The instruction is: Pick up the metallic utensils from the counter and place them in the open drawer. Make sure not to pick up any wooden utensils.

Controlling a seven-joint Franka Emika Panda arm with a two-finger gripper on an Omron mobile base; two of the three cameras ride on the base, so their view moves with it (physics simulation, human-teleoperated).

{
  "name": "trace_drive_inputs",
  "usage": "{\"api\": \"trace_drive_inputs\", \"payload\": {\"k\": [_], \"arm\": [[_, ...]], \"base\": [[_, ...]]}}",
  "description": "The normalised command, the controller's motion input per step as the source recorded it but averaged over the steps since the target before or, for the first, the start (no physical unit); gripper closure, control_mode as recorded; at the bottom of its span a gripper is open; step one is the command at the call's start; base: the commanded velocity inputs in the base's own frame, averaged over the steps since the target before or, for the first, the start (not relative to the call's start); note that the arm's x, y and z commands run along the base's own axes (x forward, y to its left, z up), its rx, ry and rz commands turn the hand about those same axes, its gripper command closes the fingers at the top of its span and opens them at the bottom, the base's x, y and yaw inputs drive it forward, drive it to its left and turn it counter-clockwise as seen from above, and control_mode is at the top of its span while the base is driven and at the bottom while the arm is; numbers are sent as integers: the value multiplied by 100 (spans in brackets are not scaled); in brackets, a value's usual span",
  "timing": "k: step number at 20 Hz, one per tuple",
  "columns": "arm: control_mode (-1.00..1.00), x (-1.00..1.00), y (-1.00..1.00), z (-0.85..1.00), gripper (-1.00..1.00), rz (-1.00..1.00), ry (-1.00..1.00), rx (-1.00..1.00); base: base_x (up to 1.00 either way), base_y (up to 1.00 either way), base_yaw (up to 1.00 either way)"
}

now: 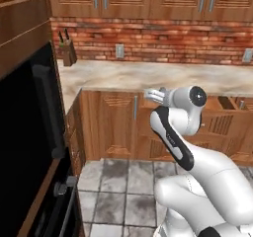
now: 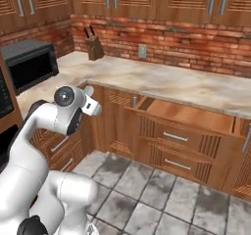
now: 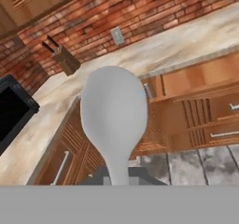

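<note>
A silver round-bowled spoon (image 3: 114,111), one of the metallic utensils, rises large in the hand view, its stem running down between my fingertips. My gripper (image 3: 117,177) is shut on the spoon. In the left base view the gripper (image 1: 159,97) is held up in the air in front of the wall cabinets, with the spoon (image 1: 153,95) pointing left. The open drawer (image 2: 196,115) stands pulled out under the wall counter, to the right of my gripper (image 2: 93,106); its light wood interior (image 3: 196,80) looks bare. It also shows behind my arm (image 1: 223,103). The island counter and the wooden utensils are out of view.
A long marbled counter (image 2: 162,82) runs along the brick wall, with a knife block (image 2: 93,45) on it and a black microwave (image 2: 29,65) at its left end. A black oven front (image 1: 29,147) stands close on the left. Closed drawers (image 2: 176,151) sit under the open one above a tiled floor (image 2: 147,190).
</note>
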Motion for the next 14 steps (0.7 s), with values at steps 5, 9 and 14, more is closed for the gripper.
{"api": "trace_drive_inputs", "payload": {"k": [5, 9, 14], "arm": [[100, 0, 0, 0, 100, 0, 0, 0], [100, 0, 0, 0, 100, 0, 0, 0], [100, 0, 0, 0, 100, 0, 0, 0]], "base": [[-5, -84, 43], [-35, -100, 53], [10, -95, 51]]}}
